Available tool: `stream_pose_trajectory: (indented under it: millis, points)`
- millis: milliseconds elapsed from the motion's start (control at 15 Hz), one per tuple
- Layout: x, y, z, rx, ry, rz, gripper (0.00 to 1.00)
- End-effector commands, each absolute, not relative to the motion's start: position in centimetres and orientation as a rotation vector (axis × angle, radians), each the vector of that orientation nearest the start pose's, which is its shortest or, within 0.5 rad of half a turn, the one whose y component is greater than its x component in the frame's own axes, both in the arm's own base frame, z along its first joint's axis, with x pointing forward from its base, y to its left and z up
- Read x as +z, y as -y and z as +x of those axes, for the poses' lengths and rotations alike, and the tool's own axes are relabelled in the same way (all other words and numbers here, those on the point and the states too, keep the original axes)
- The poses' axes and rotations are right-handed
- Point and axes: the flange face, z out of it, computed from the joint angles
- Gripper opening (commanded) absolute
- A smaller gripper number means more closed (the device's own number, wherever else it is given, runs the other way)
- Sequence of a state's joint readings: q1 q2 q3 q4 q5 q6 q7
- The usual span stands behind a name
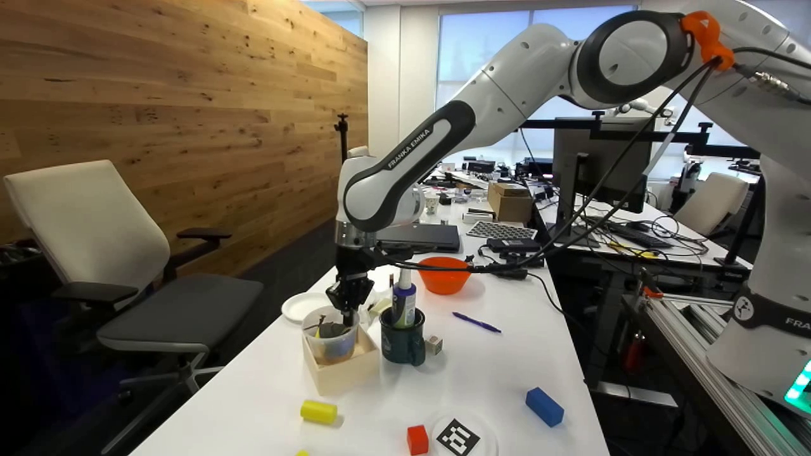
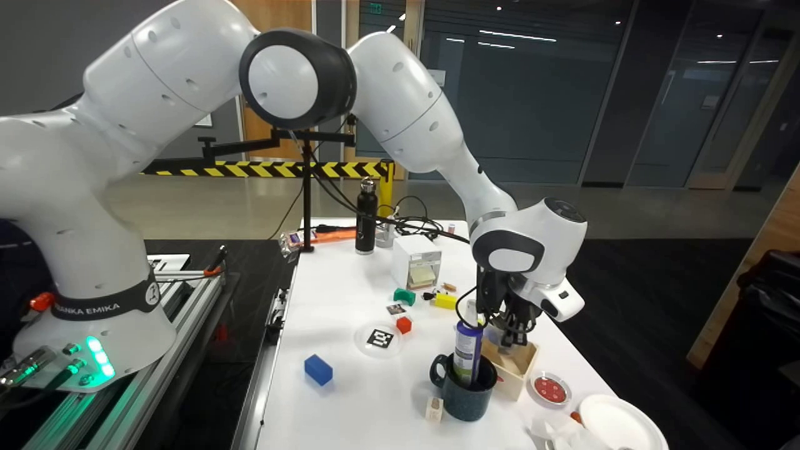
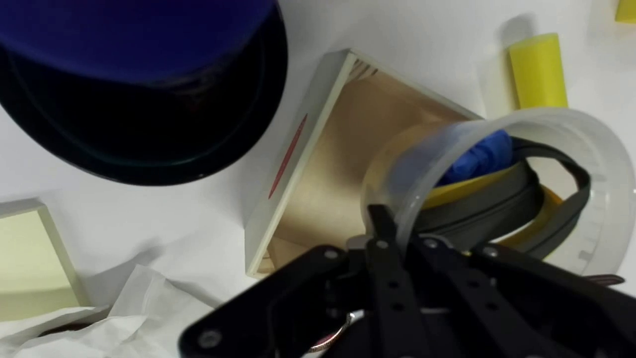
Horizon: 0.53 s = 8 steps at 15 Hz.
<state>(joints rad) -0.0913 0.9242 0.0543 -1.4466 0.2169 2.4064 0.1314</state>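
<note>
Plastic tub [image 1: 333,349] | fingers [image 3: 382,227] pinching rim | orng bowl [image 1: 443,277] in an ext. vw, not wrist

Tub [image 3: 410,169] partly behind the claw [image 3: 405,231], bottle [image 3: 134,35] partly beyond the wrist view's edge

At twelve o'clock from the centre of an exterior view, the Panda forearm strip [image 1: 408,150] carries "FRANKA EMIKA"; near nine o'clock, in an exterior view, the base band [image 2: 105,305] shows "ANKA EMIKA".
</note>
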Motion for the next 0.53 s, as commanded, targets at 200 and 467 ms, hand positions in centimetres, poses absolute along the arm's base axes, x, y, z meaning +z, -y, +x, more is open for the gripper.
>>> stream_pose_trajectory:
  millis: [200,467]
  points:
    - [13.6,4.2,73.1,-0.087,-0.495,-2.874,0.01]
    - [13.4,4.9,73.1,-0.088,-0.507,-2.877,0.01]
